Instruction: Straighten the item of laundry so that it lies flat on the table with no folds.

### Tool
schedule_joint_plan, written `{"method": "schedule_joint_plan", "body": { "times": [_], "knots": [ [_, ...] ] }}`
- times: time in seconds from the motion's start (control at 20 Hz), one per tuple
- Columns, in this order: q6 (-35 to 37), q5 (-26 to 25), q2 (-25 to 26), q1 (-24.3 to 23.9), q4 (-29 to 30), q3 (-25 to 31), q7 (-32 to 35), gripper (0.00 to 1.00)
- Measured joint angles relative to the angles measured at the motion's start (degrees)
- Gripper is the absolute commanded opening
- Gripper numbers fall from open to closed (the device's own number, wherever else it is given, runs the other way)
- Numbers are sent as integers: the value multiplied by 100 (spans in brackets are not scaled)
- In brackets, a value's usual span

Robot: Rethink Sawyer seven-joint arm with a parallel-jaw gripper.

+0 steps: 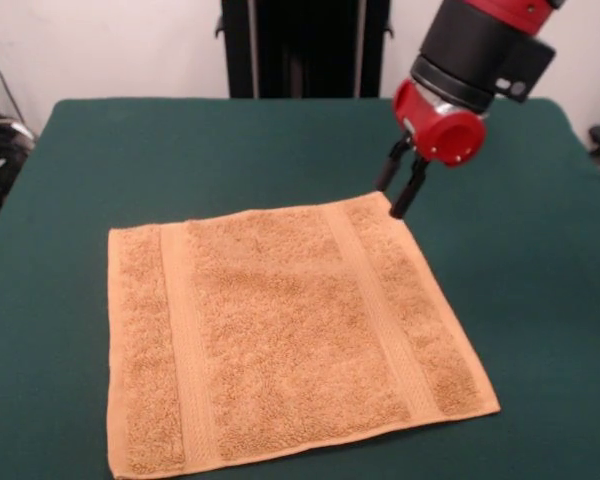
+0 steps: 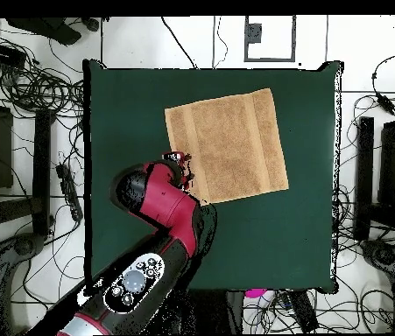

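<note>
Lying flat on the table (image 1: 280,150), the towel (image 1: 280,345) shows no folds, both woven bands fully visible. At its far right corner in the front view, the gripper (image 1: 401,186) hangs with fingers almost fully open, holding nothing.

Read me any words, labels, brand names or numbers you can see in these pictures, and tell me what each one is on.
None can be read.
The towel shows no tag or print.
The table is plain green.
The gripper and the arm show no lettering; the arm's small round controls are too small to read.
</note>
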Motion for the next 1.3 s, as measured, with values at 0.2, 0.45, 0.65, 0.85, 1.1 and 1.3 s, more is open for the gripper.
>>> {"method": "schedule_joint_plan", "body": {
  "times": [0.2, 0.45, 0.65, 0.85, 1.1, 1.3],
  "knots": [
    [585, -8, -156, -3, 1, -24, 54, 100],
    [1242, -135, -325, -99, -82, -188, 54, 100],
    [1587, -445, -399, -454, -415, -436, 54, 100],
    [1746, -873, -307, -901, -1020, -944, 54, 100],
    [1908, -1170, -51, -1267, -1702, -1567, 54, 100],
    [2040, -1227, 213, -1640, -2358, -1969, 54, 100]
  ]
}}
